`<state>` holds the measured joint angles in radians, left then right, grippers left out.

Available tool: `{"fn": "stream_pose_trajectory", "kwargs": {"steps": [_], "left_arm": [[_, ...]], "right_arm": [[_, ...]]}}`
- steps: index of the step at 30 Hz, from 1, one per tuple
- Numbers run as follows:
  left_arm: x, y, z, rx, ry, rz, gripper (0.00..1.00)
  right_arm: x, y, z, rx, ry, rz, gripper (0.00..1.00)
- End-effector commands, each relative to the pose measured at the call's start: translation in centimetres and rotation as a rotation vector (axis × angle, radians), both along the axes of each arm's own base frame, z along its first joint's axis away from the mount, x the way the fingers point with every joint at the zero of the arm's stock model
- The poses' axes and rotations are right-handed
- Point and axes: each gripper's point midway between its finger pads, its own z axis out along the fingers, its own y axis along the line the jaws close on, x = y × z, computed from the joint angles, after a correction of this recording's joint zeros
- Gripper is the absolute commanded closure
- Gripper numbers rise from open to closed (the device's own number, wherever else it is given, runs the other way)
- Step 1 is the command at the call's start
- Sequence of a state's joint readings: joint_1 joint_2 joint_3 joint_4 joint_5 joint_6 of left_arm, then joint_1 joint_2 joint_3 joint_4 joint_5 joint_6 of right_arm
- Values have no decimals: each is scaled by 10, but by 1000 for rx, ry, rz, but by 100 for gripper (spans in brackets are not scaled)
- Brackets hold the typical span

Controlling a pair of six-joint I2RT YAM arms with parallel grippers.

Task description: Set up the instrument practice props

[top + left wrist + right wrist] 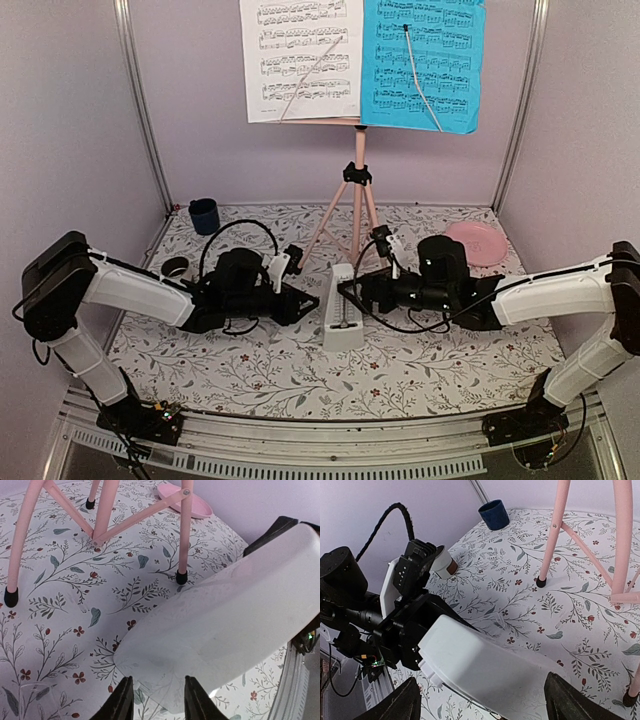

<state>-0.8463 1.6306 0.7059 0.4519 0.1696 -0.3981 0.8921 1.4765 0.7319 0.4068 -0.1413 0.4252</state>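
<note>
The pink tripod music stand (357, 200) stands at the back with a white sheet (300, 60) and a bright blue sheet (425, 65) of music on its tray. Its legs (105, 510) (555, 530) show in both wrist views. The white metronome (343, 310) (225, 620) (485, 670) lies tilted between the two arms in front of the stand. My left gripper (308, 300) (155, 702) is part open by its base end. My right gripper (350, 290) (485, 705) is open wide, one finger on each side of the metronome's body.
A dark blue cup (204, 215) (494, 514) stands at the back left. A round pink plate (475, 242) (185, 502) lies at the back right. A small pale cup (175, 267) sits by the left wall. Walls close in three sides.
</note>
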Motion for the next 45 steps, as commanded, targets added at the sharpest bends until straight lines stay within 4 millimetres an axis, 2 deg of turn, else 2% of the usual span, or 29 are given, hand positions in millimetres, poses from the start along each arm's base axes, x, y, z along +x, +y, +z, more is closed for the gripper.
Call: {"fn": "stream_pose_trajectory", "kwargs": {"steps": [1,8,21,24,40,45], "left_arm": [[4,-2,12,-35,-22,4,64],[4,-1,13,-37,-22,5,64],[4,-2,12,-37,-21,3,64],[4,-1,13,-39,-22,4,64],[3,-1,11,-32,-24,-2,64],[4,-1,12,-31,-30,-1,64]], "right_arm": [[5,1,-2,-33,-8,-36,16],[10,-9,-9,-76,-13,-88,27],[8,2,-3,-48,-21,-44,24],[10,-1,-5,-57,-22,-59,24],[7,-18,-11,-78,-11,-111,48],[3,-23,-16,-87,-5,-106,51]]}}
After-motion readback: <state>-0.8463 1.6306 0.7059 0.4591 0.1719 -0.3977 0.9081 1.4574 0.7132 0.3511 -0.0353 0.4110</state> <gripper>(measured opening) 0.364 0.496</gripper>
